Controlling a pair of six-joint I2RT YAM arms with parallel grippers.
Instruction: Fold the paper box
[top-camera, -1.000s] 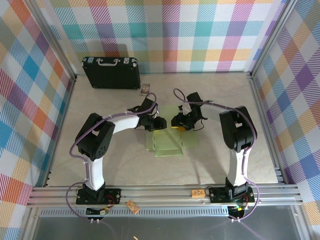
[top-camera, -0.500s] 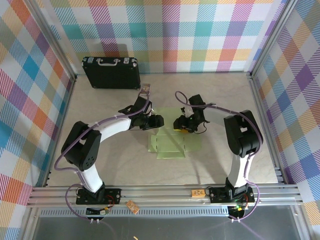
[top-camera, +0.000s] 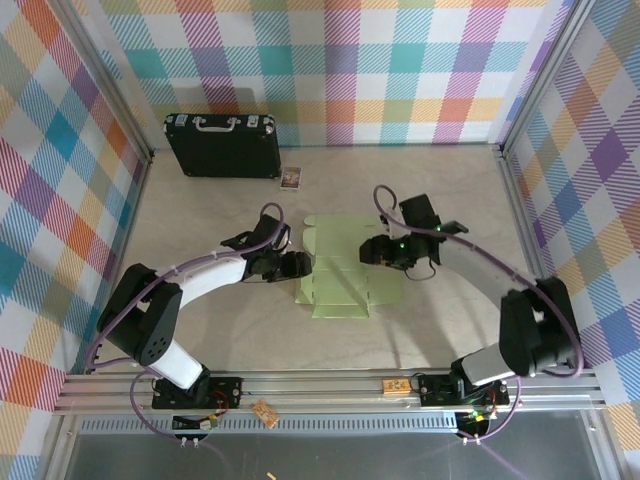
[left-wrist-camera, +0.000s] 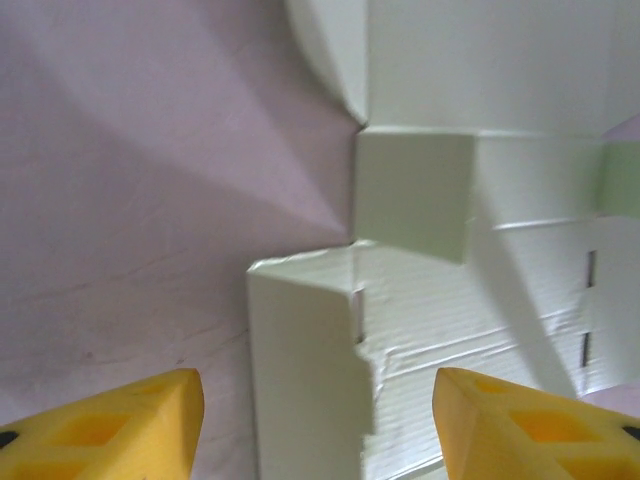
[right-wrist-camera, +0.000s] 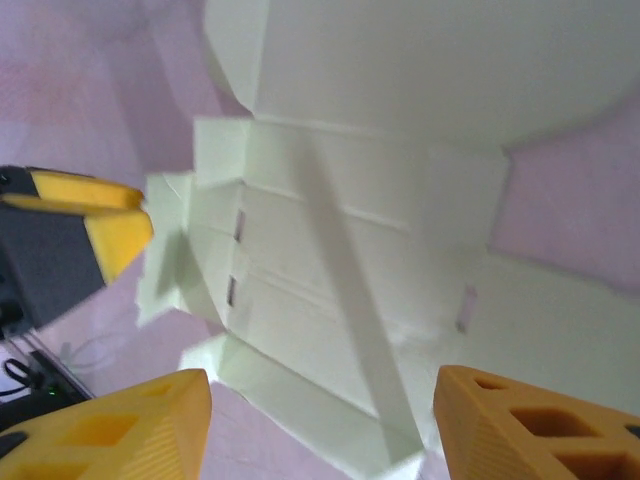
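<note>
Flanks paper box at nine and three o'clock.
Holds left gripper and right gripper spread, empty; risks skidding it or crushing raised flap on closing.

both arms are showing white link shells between black joints. a lilac cable is looping along the left arm at centre left, and another along the right arm at lower right. the jaws are ending in yellow pads with square hollows.
</note>
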